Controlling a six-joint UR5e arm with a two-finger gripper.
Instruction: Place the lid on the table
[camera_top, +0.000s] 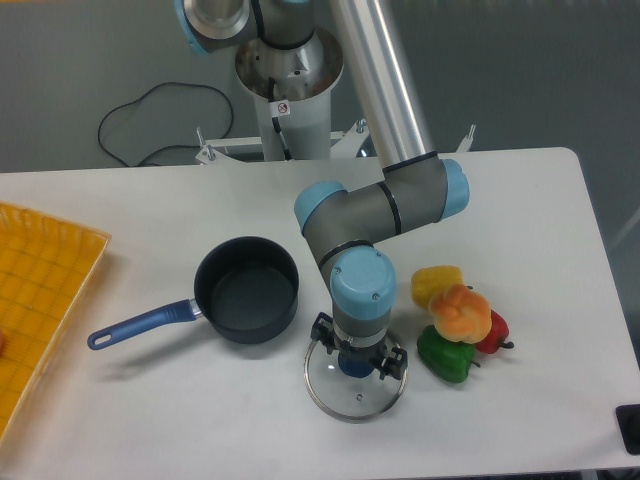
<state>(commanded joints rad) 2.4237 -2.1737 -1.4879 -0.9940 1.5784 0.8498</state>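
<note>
Glass lid (355, 388) lies flat on the white surface (520, 220), near its front edge, with the pincer (357, 363) directly above its middle. The pincer points straight down from the arm's wrist (363, 290), and its two fingers stand on either side of the lid's blue knob (354, 366). Whether they are clamped on the knob or have let it go, I cannot tell from here; the wrist hides much of it. The lid's metal rim shows all round the front, and a small vent hole sits in the glass towards the near side.

Just to the left of the lid stands a dark saucepan (246, 290) with a blue handle pointing left. To the right, close by, is a cluster of toy peppers (458, 320): yellow, orange, red and green. A yellow-orange gridded tray (40, 290) rests at the left edge of the surface.
</note>
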